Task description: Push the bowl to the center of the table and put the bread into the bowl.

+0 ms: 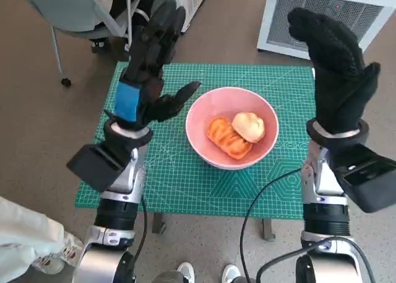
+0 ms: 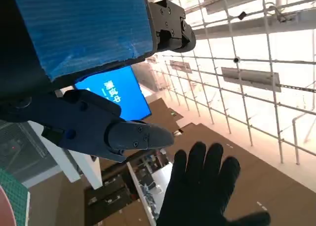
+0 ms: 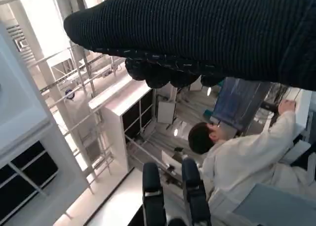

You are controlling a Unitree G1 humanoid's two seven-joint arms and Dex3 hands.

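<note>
A smooth, round pink bowl (image 1: 232, 128) sits near the middle of the head view on a green cutting mat (image 1: 179, 171) printed with a fine pale grid, which covers the small table. Inside the bowl lie two pieces of bread: a ridged, glossy orange piece (image 1: 228, 138) toward the lower left of the bowl's hollow and a paler, rounded, lumpy bun (image 1: 249, 127) touching it on the upper right.

The left hand (image 1: 148, 66), hard black with a flat patch of blue tape on its back, stands raised at the upper left of the frame, left of the bowl, its fingers spread apart and holding nothing. The right hand (image 1: 337, 72), in a coarse black knitted glove, is raised at the upper right, clear of the bowl, fingers extended and empty.

A white slatted unit (image 1: 322, 17) stands on the brown floor beyond the table. In the right wrist view a person (image 3: 237, 157) in a white coat appears at the lower right.
</note>
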